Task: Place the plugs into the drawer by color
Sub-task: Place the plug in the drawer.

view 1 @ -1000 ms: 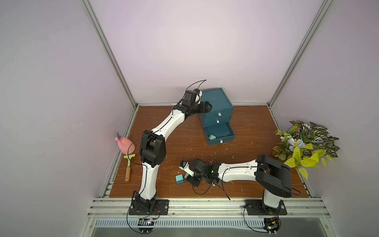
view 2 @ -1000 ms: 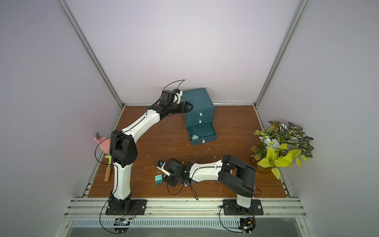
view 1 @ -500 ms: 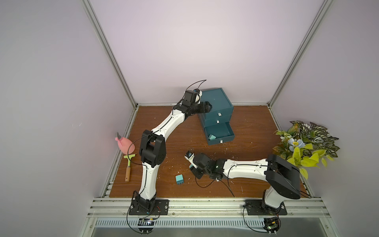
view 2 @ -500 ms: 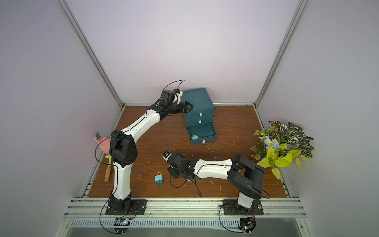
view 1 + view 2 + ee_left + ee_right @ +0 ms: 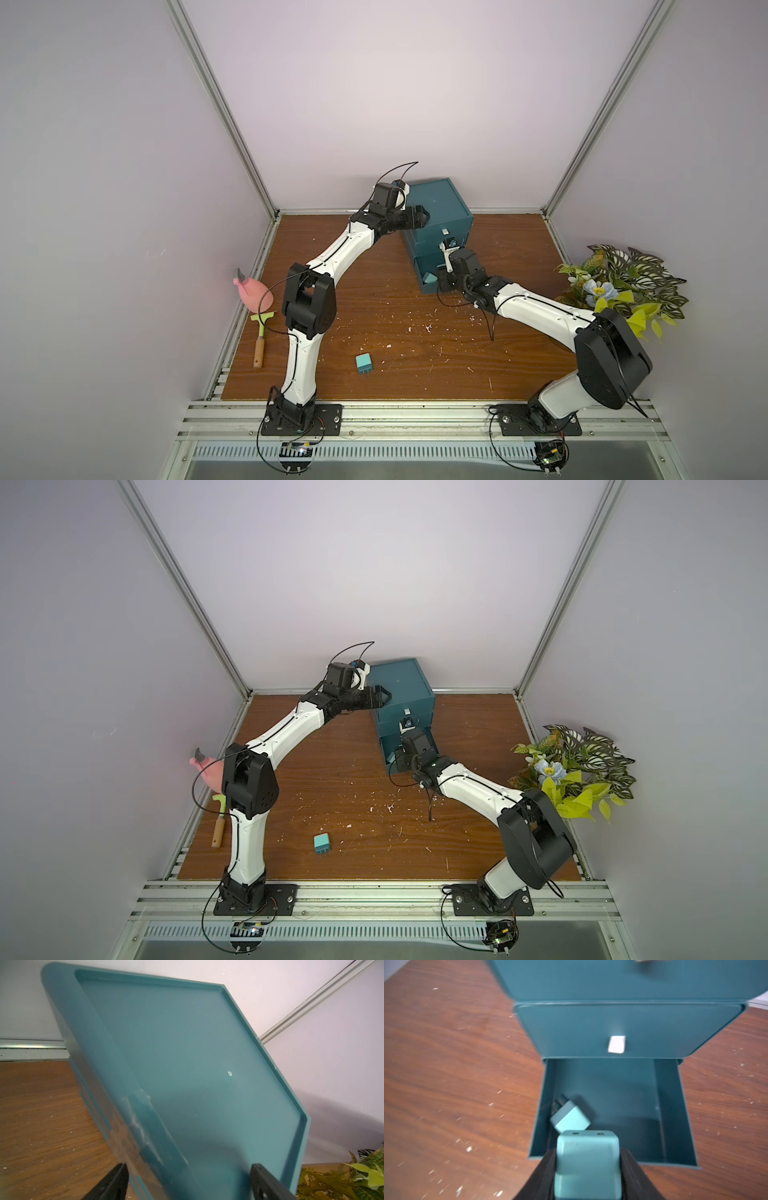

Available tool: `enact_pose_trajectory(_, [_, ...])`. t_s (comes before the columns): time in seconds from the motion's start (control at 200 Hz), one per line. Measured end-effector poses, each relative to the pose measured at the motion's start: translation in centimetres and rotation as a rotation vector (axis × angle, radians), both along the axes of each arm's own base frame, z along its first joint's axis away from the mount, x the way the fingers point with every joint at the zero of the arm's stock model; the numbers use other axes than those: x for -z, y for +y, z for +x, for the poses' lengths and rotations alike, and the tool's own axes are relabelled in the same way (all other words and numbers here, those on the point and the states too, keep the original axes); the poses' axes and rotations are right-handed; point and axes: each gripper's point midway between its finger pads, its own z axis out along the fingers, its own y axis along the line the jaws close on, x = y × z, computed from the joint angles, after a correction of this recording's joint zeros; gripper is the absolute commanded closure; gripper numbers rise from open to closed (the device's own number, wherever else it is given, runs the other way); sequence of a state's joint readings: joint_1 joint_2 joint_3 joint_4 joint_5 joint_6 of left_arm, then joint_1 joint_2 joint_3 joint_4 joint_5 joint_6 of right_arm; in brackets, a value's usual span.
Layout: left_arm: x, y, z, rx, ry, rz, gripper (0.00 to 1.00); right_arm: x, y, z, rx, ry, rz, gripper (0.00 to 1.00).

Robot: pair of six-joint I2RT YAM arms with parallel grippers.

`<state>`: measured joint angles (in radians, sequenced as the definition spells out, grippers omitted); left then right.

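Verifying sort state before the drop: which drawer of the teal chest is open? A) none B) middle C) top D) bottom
D: in the right wrist view the bottom drawer stands pulled out with a turquoise plug lying in it, the middle drawer above it is shut, and the right pincer holds a second plug by its front wall.

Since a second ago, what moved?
The right pincer carried its plug from the front of the table to the open bottom drawer and still grips it. The left pincer stayed at the chest; the loose plug stayed put.
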<state>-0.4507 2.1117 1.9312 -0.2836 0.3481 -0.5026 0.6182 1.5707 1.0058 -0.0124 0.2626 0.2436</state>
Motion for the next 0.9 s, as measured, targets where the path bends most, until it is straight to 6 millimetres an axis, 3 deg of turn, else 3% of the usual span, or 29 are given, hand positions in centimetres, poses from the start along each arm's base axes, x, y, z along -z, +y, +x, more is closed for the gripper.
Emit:
enact_pose_trajectory(0.165, [0.0,0.0,0.0,0.0,0.0,0.0,0.14,1.2,-0.6,1.7,0.033,0.018,-0.005,0.52])
enact_pose_trajectory(0.495, [0.0,0.0,0.0,0.0,0.0,0.0,0.14,3.3,-1.1,2.7,0.06,0.043,-0.005,0.52])
enact_pose_trajectory(0.901, [0.0,0.0,0.0,-0.001,-0.002,0.0,0.14,3.3,-1.2,3.7,0.08,0.016,0.022,0.51])
